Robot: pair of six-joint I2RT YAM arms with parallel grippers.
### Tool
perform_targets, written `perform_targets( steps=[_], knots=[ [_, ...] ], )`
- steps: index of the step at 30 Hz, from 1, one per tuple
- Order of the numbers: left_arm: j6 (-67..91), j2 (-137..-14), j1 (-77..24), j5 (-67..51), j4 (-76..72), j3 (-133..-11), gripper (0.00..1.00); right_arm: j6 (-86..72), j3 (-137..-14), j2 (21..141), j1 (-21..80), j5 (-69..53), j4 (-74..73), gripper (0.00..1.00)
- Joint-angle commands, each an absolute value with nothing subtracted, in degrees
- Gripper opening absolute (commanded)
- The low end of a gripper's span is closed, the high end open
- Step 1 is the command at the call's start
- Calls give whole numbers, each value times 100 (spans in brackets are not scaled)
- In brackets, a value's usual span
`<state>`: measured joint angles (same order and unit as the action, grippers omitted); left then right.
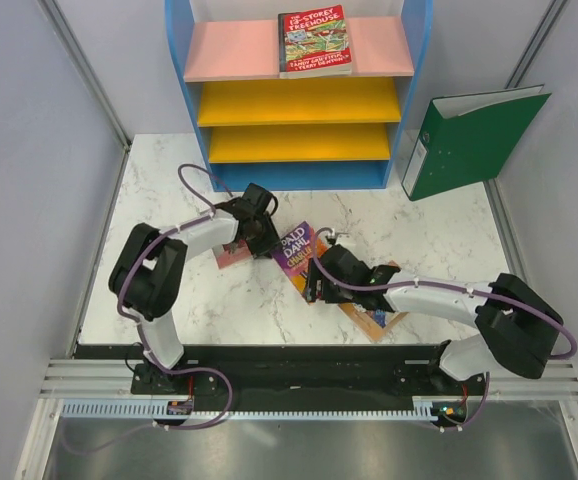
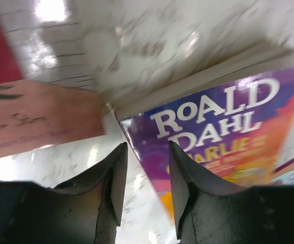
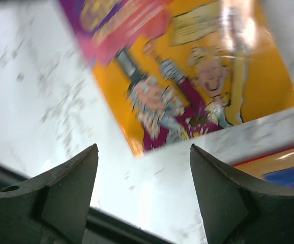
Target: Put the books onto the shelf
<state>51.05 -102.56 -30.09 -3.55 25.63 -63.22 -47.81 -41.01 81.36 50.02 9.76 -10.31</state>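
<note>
Left pincer: the left pincer [image 1: 260, 236] points down at the white marble-patterned table [image 1: 439, 230]. Its black fingers [image 2: 117, 183] are partly apart and hold nothing; bare table shows in the gap between them.

Pink book: a thin paperback with a pink and maroon cover [image 1: 231, 253] lies flat on the table. In the left wrist view it is ahead of the left pincer and off to its left, not touching the fingers.

Purple book: a thin paperback with a purple and orange cover and white "Roald Dahl" lettering [image 1: 297, 250] lies flat and skewed between the two pincers. Its title corner sits just beside the left pincer's right-hand finger. Its lower yellow corner lies just ahead of the right pincer.

Shelf: a blue-framed tiered shelf [image 1: 416, 60] with a pink top board and yellow lower boards stands well beyond both pincers, at the far edge of the table.

Shelved book: a red and green "Storey Treehouse" paperback [image 1: 314, 42] lies on the pink top board.

Right pincer: the right pincer [image 1: 312, 284] hangs low over the table with its fingers [image 3: 70, 188] spread wide, gripping nothing.

Orange book: an orange and tan illustrated paperback [image 1: 374, 318] lies flat to the right of the right pincer, partly hidden under that arm.

Binder: a large green ring binder [image 1: 469, 140] stands leaning, far right, beside the shelf.
</note>
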Motion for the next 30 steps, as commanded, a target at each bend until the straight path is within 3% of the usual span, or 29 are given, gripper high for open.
perform_targets(
  steps=[1,5,15,23,30],
  knots=[
    [4431,-10572,-2962,-141,2434,-7363,45,-4984,-4490,8208,5510,483,-914,80],
    [4263,-10530,-2962,-316,2584,-7919,44,-4808,-4667,8306,5590,562,-993,80],
    [4701,-8728,-3032,-544,2330,-6101,45,-4202,-4605,7154,5188,2320,-1565,86],
    [5536,-8472,-3638,-923,1022,-4467,45,-3394,-4764,7936,4017,1250,-1241,88],
    [5994,-9061,-4086,-932,484,-4350,45,-3357,-4764,8550,3656,133,-528,90]
  ],
)
